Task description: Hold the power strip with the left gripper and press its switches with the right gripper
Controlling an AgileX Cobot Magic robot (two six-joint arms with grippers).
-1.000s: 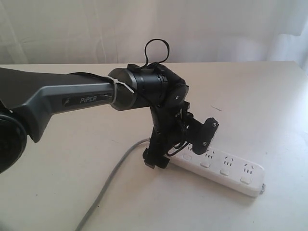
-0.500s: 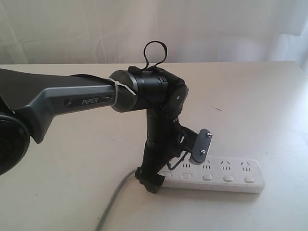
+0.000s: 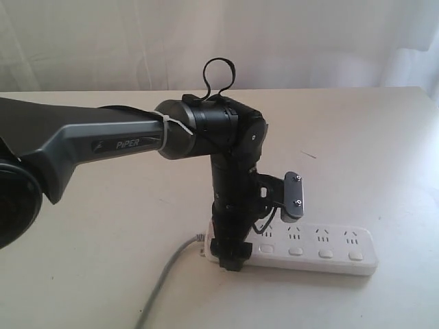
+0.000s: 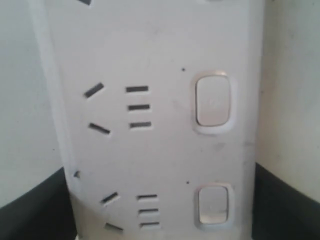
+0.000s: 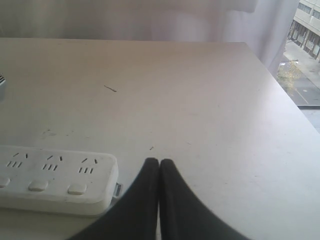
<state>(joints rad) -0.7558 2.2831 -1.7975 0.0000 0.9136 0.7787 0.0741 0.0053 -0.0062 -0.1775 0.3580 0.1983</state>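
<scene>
The white power strip (image 3: 322, 250) lies flat on the table, its grey cord (image 3: 164, 281) trailing toward the front left. My left gripper (image 3: 260, 240) comes straight down over its cord end, one black finger against each long side. In the left wrist view the power strip (image 4: 160, 140) fills the space between both fingers (image 4: 285, 200), with two switches (image 4: 212, 102) showing. My right gripper (image 5: 159, 162) is shut and empty, well away from the strip's free end (image 5: 100, 180) and not touching it. Three switches (image 5: 77, 189) show there. The right arm is out of the exterior view.
The pale table (image 3: 370, 151) runs back to a white curtain (image 3: 309, 41). Its right edge (image 5: 290, 105) has a window beyond it. A small dark speck (image 5: 110, 89) lies on the surface behind the strip.
The strip has swung from slanting to level across the view. My left gripper has dropped onto its cord end and its fingers have drawn in against the sides.
</scene>
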